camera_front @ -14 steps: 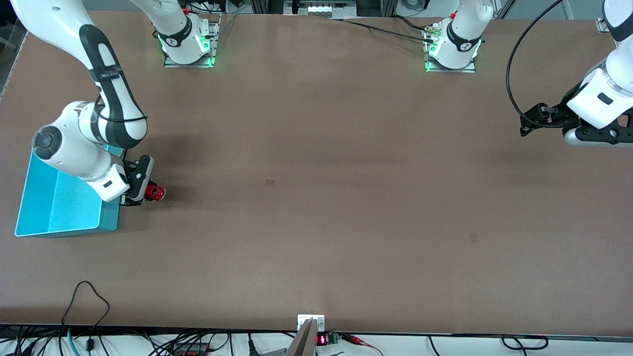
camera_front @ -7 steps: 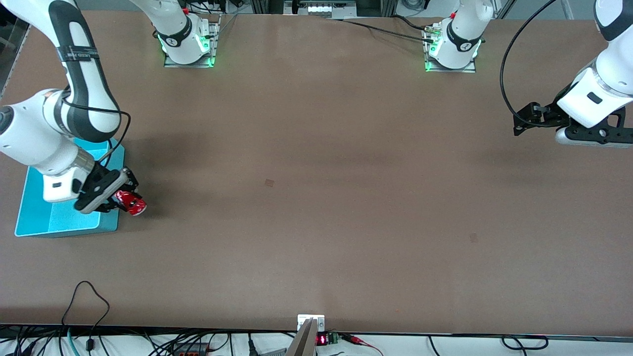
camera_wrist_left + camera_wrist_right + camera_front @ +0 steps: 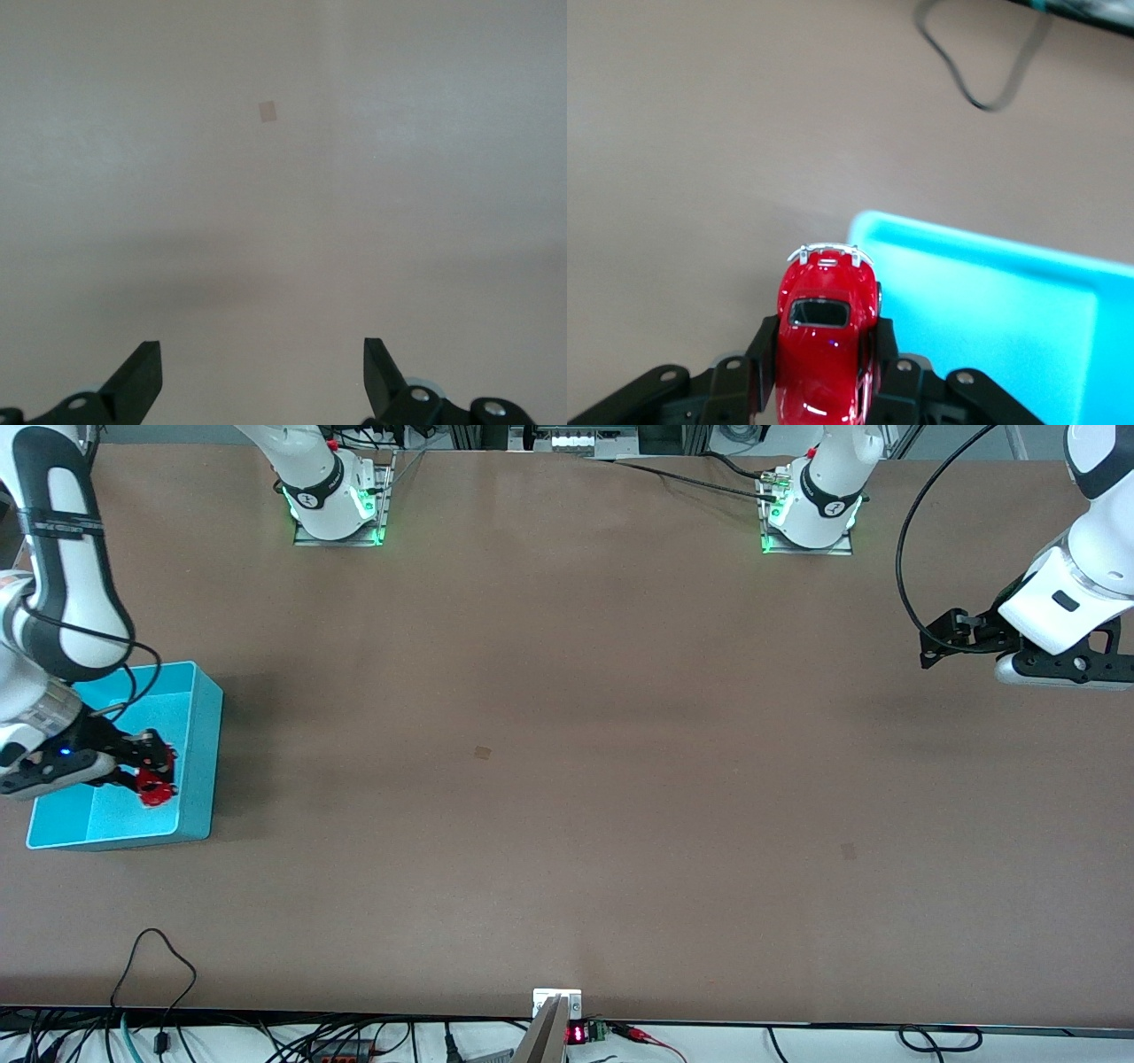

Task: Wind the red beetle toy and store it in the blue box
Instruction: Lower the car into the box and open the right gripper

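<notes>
Gripping the one red beetle toy (image 3: 825, 341) between its closed fingers, the right gripper (image 3: 146, 775) hangs over the single blue box (image 3: 202, 691), which sits by the table (image 3: 567, 779) edge at the right arm's end, toward the front-camera side. The car looks close to the box's wall nearest the table's middle, so a release now could, I judge, clip the rim and tumble outside. Waiting over the left arm's end, the left gripper (image 3: 262, 376) has its jaws wide and empty.
</notes>
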`<state>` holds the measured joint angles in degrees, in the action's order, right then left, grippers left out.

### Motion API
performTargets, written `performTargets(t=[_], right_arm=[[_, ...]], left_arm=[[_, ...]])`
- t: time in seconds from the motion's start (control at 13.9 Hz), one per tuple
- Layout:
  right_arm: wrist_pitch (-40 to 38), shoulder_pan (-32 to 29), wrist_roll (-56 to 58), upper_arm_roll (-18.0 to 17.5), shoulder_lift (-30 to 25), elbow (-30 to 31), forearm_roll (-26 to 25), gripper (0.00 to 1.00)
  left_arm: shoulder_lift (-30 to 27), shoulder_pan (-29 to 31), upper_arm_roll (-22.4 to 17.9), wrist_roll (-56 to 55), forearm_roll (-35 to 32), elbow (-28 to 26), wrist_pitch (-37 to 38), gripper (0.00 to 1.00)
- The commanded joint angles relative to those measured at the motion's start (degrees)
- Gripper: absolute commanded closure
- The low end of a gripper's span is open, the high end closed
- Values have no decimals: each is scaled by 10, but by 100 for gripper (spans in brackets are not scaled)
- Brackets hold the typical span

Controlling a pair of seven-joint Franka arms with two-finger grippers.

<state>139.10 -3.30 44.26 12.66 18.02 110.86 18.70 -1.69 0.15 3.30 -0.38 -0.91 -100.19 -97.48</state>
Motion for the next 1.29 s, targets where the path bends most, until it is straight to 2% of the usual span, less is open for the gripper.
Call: performTargets(t=[0.0, 0.29, 1.22], right_arm=[[-3, -39, -49, -2, -2, 6, 6, 76], [8, -88, -52, -3, 42, 7, 10, 77], [12, -92, -80, -3, 139, 5, 8, 75]], left_arm=[[9, 3, 0, 12, 4, 19, 11, 0], [9, 2, 1, 12, 4, 19, 11, 0], [9, 1, 1, 13, 4, 19, 12, 0]])
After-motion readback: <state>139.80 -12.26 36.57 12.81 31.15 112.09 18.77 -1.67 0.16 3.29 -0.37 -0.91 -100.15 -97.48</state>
